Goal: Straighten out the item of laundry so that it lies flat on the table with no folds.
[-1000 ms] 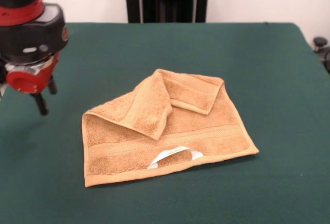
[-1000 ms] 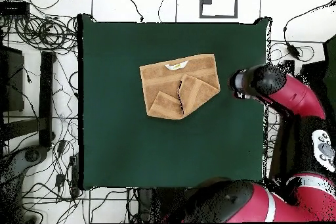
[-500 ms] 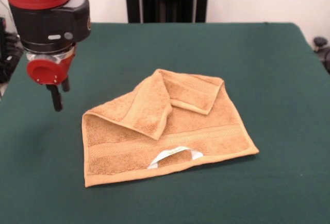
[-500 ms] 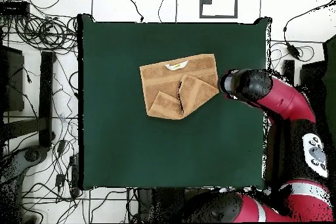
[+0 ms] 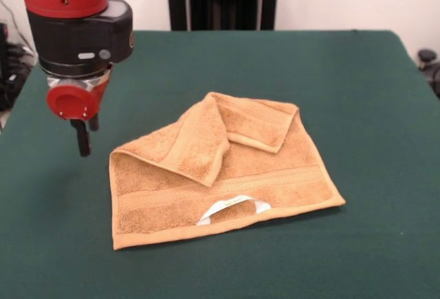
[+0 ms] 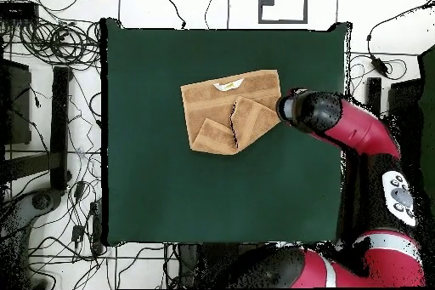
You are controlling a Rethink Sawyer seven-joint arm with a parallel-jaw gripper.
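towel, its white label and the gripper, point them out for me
towel (image 5: 289, 175), front view, flat single layer
white label (image 5: 237, 203), front view, loop at the near hem
gripper (image 5: 84, 137), front view, dark tips below the red wrist

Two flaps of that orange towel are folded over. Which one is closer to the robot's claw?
The larger triangular flap of the orange-tan terry towel, folded from the claw's side. The smaller flap lies farther from it.
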